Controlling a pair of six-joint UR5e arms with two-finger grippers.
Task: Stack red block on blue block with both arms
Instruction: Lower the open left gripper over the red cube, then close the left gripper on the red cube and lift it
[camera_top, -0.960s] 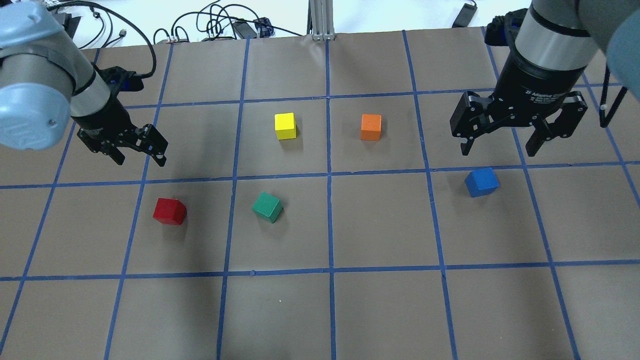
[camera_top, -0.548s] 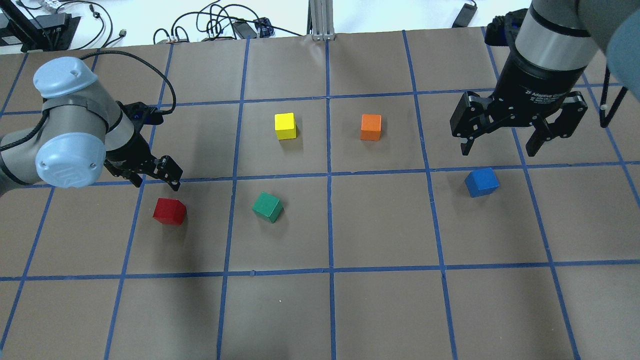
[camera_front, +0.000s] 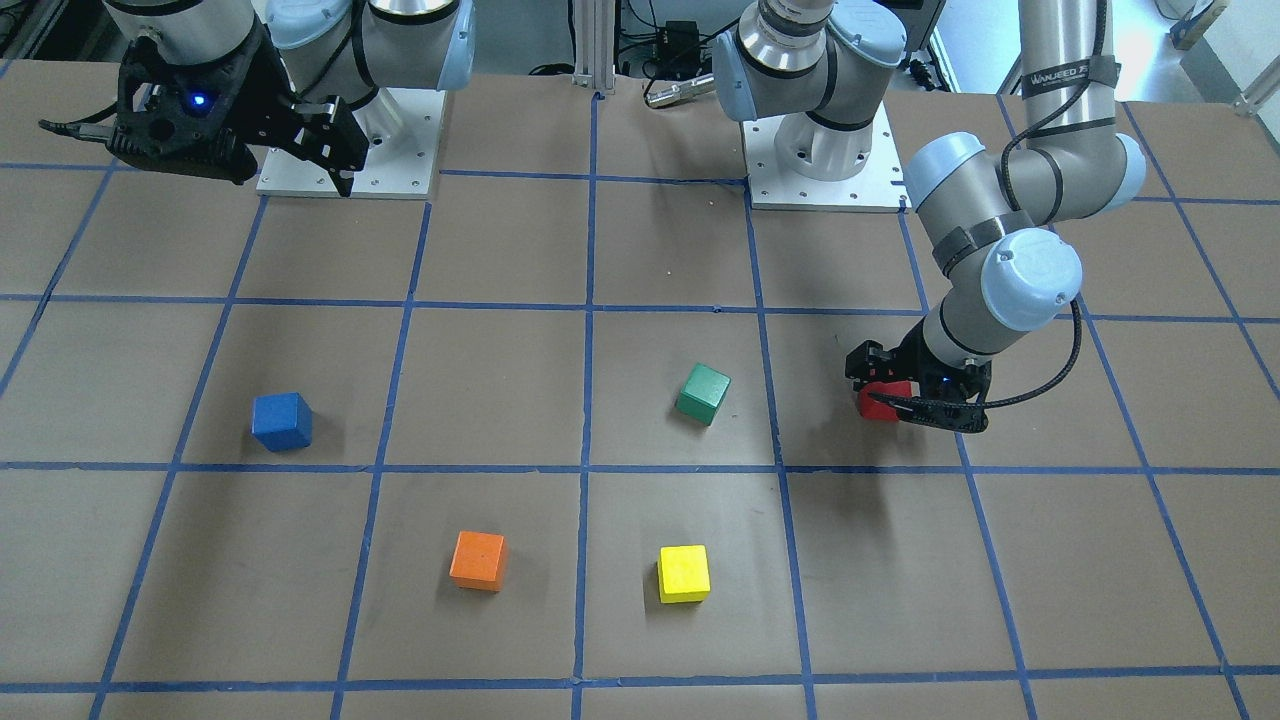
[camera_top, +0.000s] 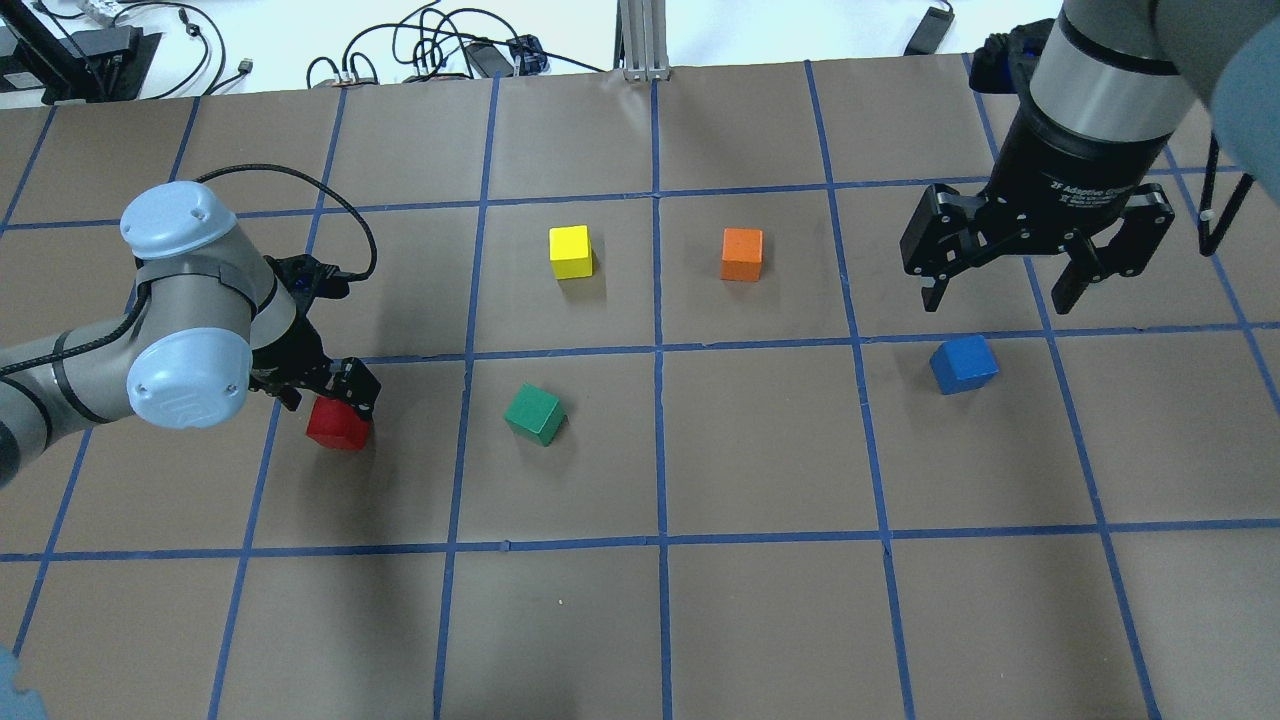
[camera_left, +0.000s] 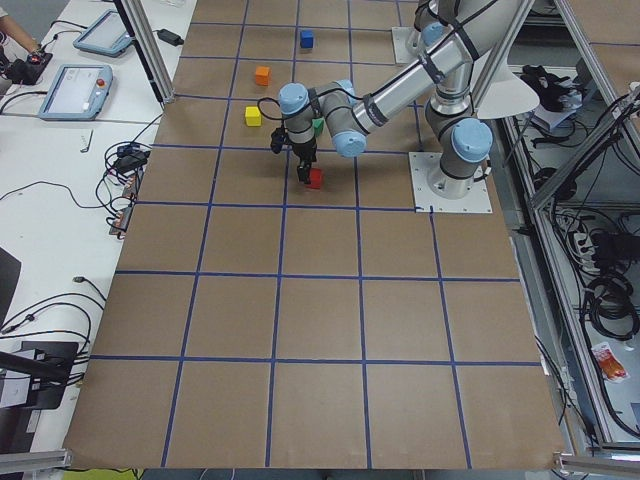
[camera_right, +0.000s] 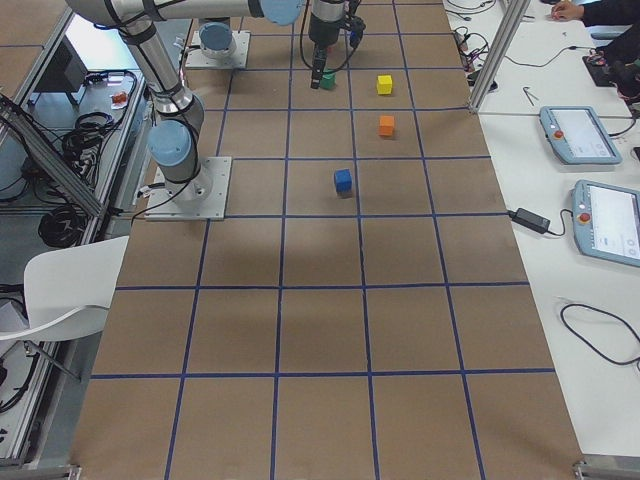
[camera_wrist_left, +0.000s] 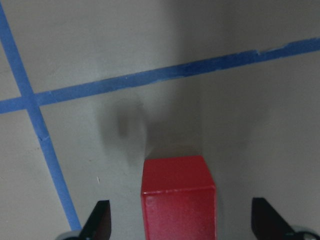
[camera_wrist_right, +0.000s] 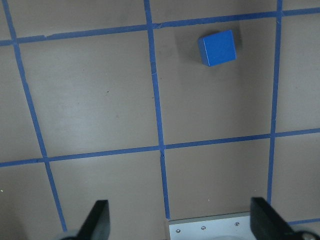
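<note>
Well, the left claw (camera_top: 328, 398), spread wide, straddles the small red painted cube (camera_top: 338, 430); the right claw (camera_top: 998, 295) hangs open, apart from the small blue painted cube (camera_top: 963, 364).

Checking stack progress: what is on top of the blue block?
Nothing; the blue block's top face shows bare, its underside hidden. The red block sits elsewhere, inside the open left tool.

The blue block (camera_right: 343, 180) sits alone on the brown gridded table (camera_right: 320, 340), just above centre. Higher up lie an orange cube (camera_right: 387, 125), a yellow cube (camera_right: 384, 85) and a green cube (camera_right: 326, 79). The far arm (camera_right: 322, 30) hangs over the red one at the top edge.
</note>
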